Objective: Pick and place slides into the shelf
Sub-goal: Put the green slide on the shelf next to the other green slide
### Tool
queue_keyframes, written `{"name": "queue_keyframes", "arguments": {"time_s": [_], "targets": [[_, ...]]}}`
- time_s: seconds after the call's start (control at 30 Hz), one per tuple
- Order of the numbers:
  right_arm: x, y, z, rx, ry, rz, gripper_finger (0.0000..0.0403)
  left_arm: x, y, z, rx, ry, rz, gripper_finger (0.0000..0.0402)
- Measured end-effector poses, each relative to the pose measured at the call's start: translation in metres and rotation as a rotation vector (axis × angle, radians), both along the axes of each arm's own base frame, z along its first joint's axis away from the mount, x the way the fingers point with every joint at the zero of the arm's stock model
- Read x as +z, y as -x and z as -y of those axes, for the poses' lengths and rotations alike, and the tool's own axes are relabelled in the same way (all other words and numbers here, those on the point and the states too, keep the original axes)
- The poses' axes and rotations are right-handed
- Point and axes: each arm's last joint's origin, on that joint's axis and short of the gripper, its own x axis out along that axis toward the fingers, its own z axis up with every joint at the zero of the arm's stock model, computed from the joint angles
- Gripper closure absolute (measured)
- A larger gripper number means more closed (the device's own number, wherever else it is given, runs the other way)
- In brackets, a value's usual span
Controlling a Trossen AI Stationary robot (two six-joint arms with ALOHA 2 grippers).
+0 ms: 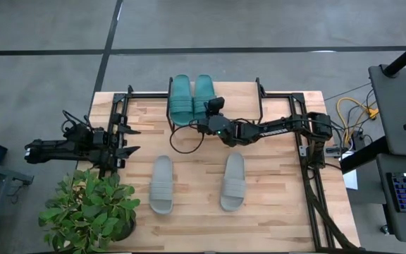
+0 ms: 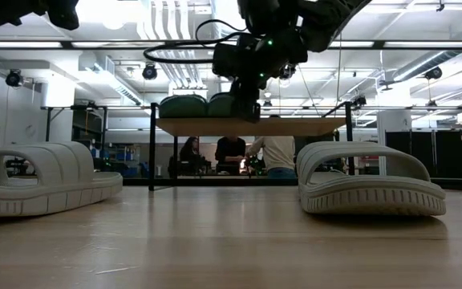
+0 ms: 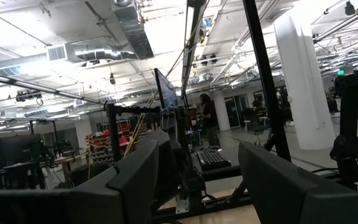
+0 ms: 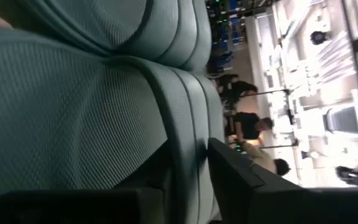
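Observation:
Two teal slides lie side by side, soles down, on the shelf, a low plank on thin black legs at the table's far middle. My right gripper is at the near end of the right-hand teal slide, whose ribbed strap fills the right wrist view. Two grey slides rest on their soles on the table nearer the front. My left gripper waits open at the table's left edge, touching nothing. My right gripper is opening its two fingers at the right-hand teal slide's edge, at the slide's near end. It reaches in from the table's right, slanting down. The slide sits flat on the shelf's plank beside the other teal one.
A potted plant stands at the table's near left corner. The shelf's right half is bare plank. Black frame rails run along the table's right side. People sit in the room beyond the table.

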Motion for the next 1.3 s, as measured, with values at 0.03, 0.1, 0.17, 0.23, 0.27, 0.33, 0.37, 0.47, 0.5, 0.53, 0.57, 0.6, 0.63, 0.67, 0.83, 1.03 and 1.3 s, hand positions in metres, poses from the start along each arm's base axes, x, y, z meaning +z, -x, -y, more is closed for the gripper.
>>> {"name": "queue_keyframes", "arguments": {"time_s": [0.03,0.1,0.17,0.23,0.27,0.33,0.37,0.47,0.5,0.53,0.57,0.6,0.63,0.67,0.83,1.03,1.3], "targets": [[0.001,-0.001,0.000,-0.002,-0.014,0.000,0.0311,0.000,0.000,0.000,0.000,0.000,0.000,0.0194],[0.004,-0.002,0.000,-0.010,-0.043,0.005,0.0294,0.000,0.000,0.000,0.000,0.000,0.000,0.0194],[0.007,-0.003,0.000,-0.020,-0.069,0.005,0.0278,0.000,0.000,0.000,0.000,0.000,0.000,0.0194],[0.012,-0.004,0.000,-0.030,-0.090,0.012,0.0266,0.000,0.000,0.000,0.000,0.000,0.000,0.0194],[0.015,-0.005,0.000,-0.033,-0.100,0.017,0.0261,0.000,0.000,0.000,0.000,0.000,0.000,0.0194],[0.022,-0.007,-0.001,-0.037,-0.120,0.031,0.0255,0.000,0.000,0.000,0.000,0.000,0.000,0.0194],[0.024,-0.008,-0.001,-0.033,-0.136,0.037,0.0253,0.000,0.000,0.000,0.000,0.000,0.000,0.0194],[0.032,-0.010,-0.004,0.028,-0.215,0.025,0.0251,0.000,0.000,0.000,0.000,0.000,0.000,0.0194],[0.036,-0.011,-0.004,0.040,-0.244,0.021,0.0251,0.000,0.000,0.000,0.000,0.000,0.000,0.0194],[0.039,-0.011,-0.005,0.041,-0.269,0.024,0.0251,0.000,0.000,0.000,0.000,0.000,0.001,0.0194],[0.042,-0.011,-0.005,0.038,-0.291,0.030,0.0250,0.000,0.000,0.000,0.000,-0.001,0.000,0.0194],[0.045,-0.011,-0.005,0.030,-0.307,0.033,0.0250,0.000,0.000,0.000,0.000,0.000,0.001,0.0194],[0.046,-0.010,-0.005,0.021,-0.319,0.027,0.0250,0.000,0.000,0.000,0.000,0.000,0.001,0.0194],[0.048,-0.009,-0.005,0.014,-0.329,0.019,0.0250,0.000,0.000,0.000,0.000,0.000,0.001,0.0194],[0.049,-0.008,-0.005,0.008,-0.336,-0.011,0.0252,0.000,0.000,0.000,0.000,-0.001,0.001,0.0194],[0.047,-0.008,-0.006,0.057,-0.393,-0.025,0.0254,0.000,0.000,0.000,0.000,-0.001,0.001,0.0194],[0.047,-0.008,-0.008,0.143,-0.483,-0.028,0.0256,0.000,0.000,0.000,0.000,-0.001,0.001,0.0194]]}}
